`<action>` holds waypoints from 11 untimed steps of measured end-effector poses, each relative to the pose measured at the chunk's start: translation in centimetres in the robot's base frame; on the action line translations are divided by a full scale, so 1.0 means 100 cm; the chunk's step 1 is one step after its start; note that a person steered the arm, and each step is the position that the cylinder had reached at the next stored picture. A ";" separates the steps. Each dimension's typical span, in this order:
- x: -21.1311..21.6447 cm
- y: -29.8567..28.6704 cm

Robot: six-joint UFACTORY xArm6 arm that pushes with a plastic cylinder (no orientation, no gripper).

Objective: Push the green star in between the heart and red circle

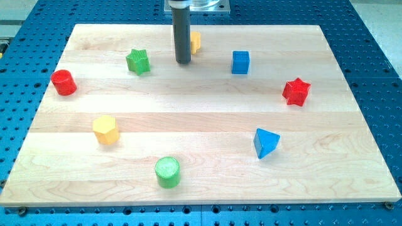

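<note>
A pale wooden board (201, 119) lies on a blue perforated bench (377, 37); along its top sit a green star (138, 61), a yellow block (196, 41) partly hidden behind the rod, and a blue cube (240, 62). A red cylinder (63, 83) stands at the left edge; a red star (296, 91) at the right; a yellow hexagon (106, 130), green cylinder (168, 172) and blue triangle (266, 142) lie lower down.

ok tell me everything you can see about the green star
The green star is a small chunky block, solid green with a matte, painted-wood look and short blunt points. It lies flat on the pale wooden board, in the view's upper left. Nothing touches it: my tip stands just to its right with a gap between them, and the red cylinder sits farther off to its lower left. It looks whole and undamaged.
</note>
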State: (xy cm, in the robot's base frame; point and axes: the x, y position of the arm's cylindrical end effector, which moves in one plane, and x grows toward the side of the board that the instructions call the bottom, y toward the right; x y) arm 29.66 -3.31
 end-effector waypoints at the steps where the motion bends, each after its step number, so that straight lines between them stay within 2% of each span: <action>1: -0.012 0.000; 2: -0.036 0.043; 3: -0.052 0.038; 4: -0.039 0.007; 7: -0.025 0.027; 9: -0.001 0.028; 10: 0.003 0.012; 11: 0.009 -0.028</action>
State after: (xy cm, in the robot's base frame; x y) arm 30.52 -6.09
